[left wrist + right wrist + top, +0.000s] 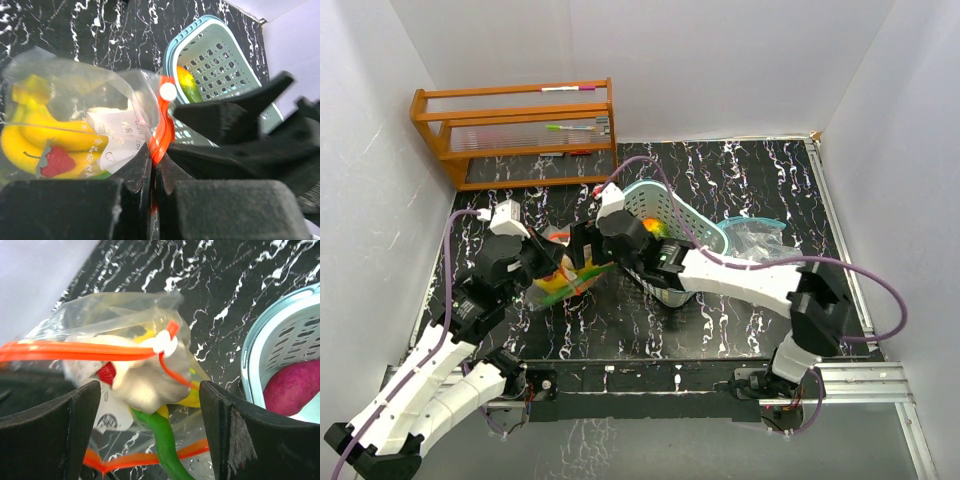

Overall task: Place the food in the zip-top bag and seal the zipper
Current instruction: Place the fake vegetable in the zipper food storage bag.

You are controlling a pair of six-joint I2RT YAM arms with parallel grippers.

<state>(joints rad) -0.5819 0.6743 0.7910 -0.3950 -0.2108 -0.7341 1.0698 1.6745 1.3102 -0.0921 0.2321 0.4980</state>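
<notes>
The clear zip-top bag (pixel 563 283) (pixel 75 107) (pixel 125 365) is held up above the black marble table and holds yellow bananas (pixel 35 137) and a red strawberry (pixel 56 161). My left gripper (pixel 154 161) (pixel 552 263) is shut on the bag's orange zipper (pixel 164 127). My right gripper (pixel 150 390) (pixel 588 246) stands open around the bag's mouth, just below the white slider (pixel 165 343). A long green pepper (pixel 167 447) (pixel 597 271) sticks out of the bag between the right fingers (pixel 75 430). A mango (pixel 186 84) (pixel 651 228) rests in the teal basket.
The pale teal mesh basket (pixel 695 232) (pixel 225 55) (pixel 260 347) stands upright just right of the bag, with a purple piece (pixel 294 386) inside. Crumpled clear plastic with a teal rim (pixel 756 236) sits further right. A wooden rack (pixel 515 130) stands at the back left.
</notes>
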